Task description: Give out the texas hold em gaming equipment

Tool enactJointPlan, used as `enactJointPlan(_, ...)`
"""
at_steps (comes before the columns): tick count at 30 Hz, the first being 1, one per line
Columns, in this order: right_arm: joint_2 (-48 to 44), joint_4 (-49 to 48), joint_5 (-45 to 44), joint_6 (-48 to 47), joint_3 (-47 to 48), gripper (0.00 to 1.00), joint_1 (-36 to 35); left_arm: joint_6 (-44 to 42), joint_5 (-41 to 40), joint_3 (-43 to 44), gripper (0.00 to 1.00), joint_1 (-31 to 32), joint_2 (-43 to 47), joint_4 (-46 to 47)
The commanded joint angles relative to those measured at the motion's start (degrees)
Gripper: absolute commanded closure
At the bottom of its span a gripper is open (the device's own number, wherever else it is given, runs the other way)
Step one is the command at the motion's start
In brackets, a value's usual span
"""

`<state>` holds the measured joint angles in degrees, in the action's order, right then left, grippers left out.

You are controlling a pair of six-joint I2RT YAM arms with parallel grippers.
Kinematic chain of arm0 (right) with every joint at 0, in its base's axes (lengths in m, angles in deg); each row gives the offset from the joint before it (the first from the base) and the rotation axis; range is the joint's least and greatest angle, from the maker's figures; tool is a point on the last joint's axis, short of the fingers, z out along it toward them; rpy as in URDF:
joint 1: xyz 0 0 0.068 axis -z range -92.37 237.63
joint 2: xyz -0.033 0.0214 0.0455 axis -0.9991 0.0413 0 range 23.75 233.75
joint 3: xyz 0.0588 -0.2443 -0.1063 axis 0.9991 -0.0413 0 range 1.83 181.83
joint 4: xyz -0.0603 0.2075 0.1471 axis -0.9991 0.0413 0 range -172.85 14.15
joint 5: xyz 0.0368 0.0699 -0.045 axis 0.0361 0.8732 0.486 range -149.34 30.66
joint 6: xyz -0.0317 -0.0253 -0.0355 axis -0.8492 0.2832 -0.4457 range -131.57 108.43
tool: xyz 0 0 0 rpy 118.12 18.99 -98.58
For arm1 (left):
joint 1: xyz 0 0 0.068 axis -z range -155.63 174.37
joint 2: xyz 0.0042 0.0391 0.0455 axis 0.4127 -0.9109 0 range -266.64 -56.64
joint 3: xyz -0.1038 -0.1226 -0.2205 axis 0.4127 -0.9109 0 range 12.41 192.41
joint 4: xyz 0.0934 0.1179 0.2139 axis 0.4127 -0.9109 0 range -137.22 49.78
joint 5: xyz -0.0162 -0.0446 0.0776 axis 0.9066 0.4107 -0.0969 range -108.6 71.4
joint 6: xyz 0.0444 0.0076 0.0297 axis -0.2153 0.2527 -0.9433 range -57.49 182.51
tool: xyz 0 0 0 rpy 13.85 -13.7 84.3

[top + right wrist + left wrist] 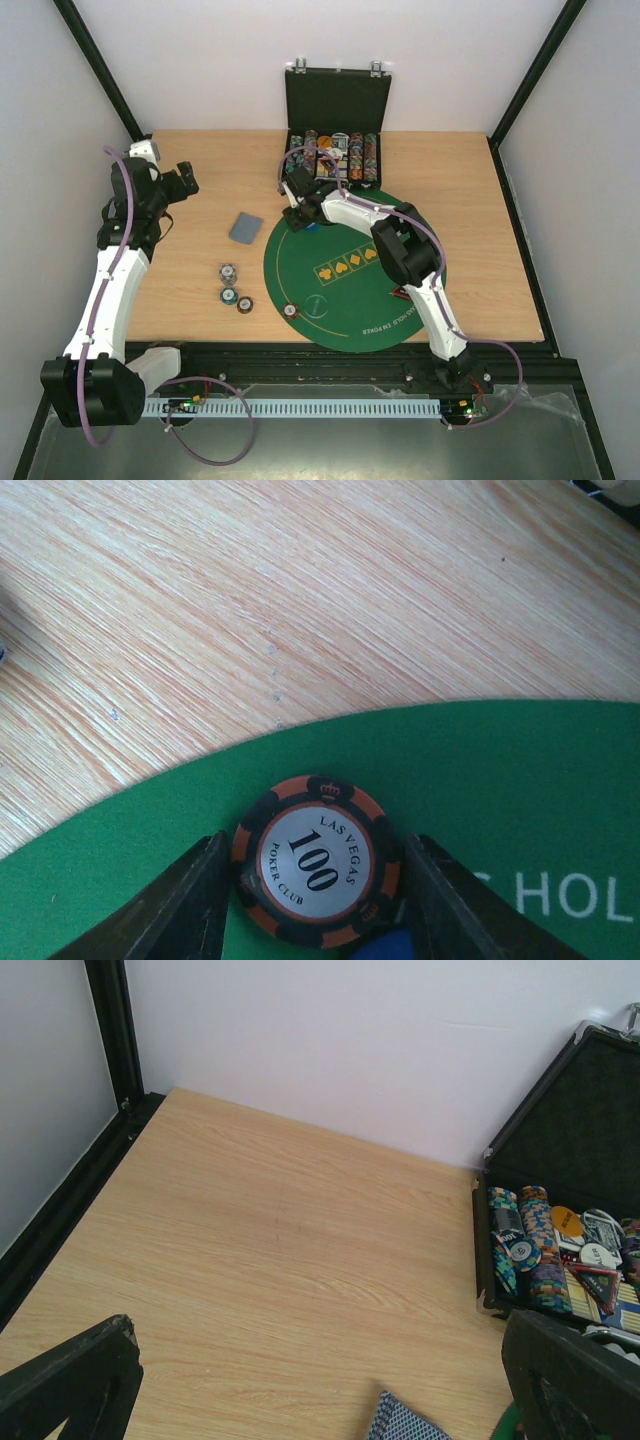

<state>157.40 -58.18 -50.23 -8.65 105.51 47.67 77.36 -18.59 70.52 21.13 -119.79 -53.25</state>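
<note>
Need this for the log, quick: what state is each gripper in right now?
Left gripper: open, empty.
Right gripper: jaws flank the 100 chip lying on the green mat; whether they grip it cannot be told.

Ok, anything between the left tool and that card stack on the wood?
Nothing visible: only bare table lies between the open left tool and the grey-blue cards. The chip stacks sit closer to the front edge, off that line.
</note>
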Motion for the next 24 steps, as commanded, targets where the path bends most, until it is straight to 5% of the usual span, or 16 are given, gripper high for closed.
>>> enactJointPlan(1, 1.6, 2.3, -1.1, -1.1, 2.5, 0.51, 0.2, 0.4, 0.7, -0.5, 0.01, -0.2, -0.4, 1.0)
enactJointPlan(16, -5.2, 5.3, 5.6, 0.9, 9.1, 0.2, 0.0, 0.5, -1.5, -0.9, 0.0, -0.2, 1.4, 1.6)
enactJointPlan(24, -24.3, -11.9, 5.9, 7.4, -17.1, 0.13, -7.6, 0.2, -2.8, -0.6, 0.01, -0.2, 0.9, 1.2)
